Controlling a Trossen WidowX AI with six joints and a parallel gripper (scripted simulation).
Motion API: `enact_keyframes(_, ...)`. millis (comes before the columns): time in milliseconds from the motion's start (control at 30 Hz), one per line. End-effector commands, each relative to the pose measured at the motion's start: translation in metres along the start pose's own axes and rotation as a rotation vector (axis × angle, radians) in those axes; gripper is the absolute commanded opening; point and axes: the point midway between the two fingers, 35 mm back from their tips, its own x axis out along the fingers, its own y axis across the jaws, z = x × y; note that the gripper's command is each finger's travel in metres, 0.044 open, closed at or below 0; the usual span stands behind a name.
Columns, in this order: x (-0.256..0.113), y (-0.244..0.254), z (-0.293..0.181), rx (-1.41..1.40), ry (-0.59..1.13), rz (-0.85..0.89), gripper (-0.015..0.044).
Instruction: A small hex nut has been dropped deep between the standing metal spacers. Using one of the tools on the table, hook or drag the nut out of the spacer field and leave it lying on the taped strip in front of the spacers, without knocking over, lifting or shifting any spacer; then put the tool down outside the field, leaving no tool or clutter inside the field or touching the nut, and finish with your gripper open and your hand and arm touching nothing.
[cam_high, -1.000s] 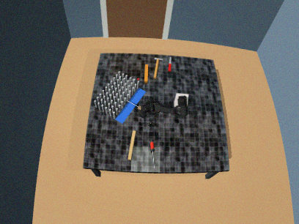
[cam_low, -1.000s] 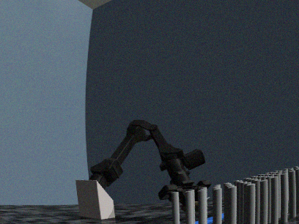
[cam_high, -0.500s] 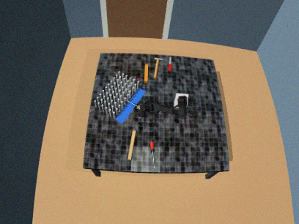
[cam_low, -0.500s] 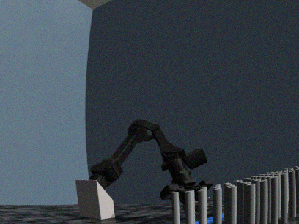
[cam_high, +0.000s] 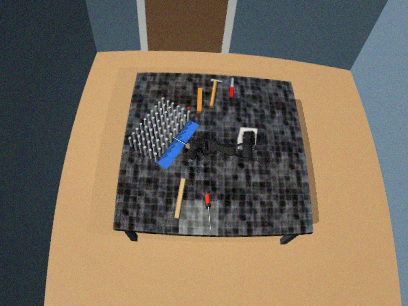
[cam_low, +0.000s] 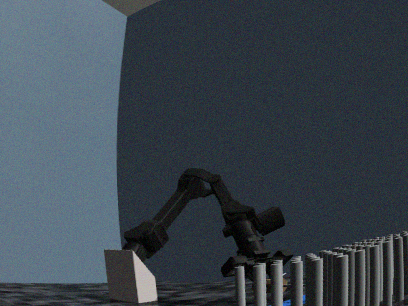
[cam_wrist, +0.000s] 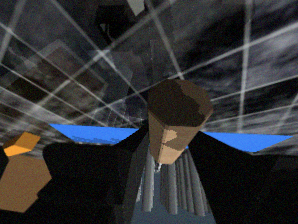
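My gripper (cam_high: 189, 147) (cam_wrist: 167, 129) is shut on the wooden handle (cam_high: 187, 145) (cam_wrist: 175, 135) of a tool. The tool's thin pale shaft (cam_high: 180, 142) points away from the hand, over the taped strip, towards the spacers. The blue taped strip (cam_high: 168, 160) (cam_low: 295, 301) (cam_wrist: 95, 134) lies in front of the spacers. The standing metal spacers (cam_high: 163, 121) (cam_low: 314, 280) (cam_wrist: 171, 187) form a dense field at the left of the table in the top view. They appear upright. I cannot make out the hex nut in any view. The tool's far tip is not clear.
An orange bar (cam_high: 200, 100), a hammer (cam_high: 214, 94) and a small red-handled tool (cam_high: 231, 91) lie at the back. A tiny red thing (cam_high: 188, 108) is near the field's corner. A pale wooden bar (cam_high: 180, 198) and a red-handled screwdriver (cam_high: 207, 200) lie at the front.
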Motion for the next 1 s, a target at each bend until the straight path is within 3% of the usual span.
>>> enact_keyframes(0, 0.001, -0.003, -0.005, -0.005, 0.007, -0.007, 0.0000)
enact_keyframes(967, 0.012, -0.003, -0.022, -0.006, 0.008, -0.008, 0.0000)
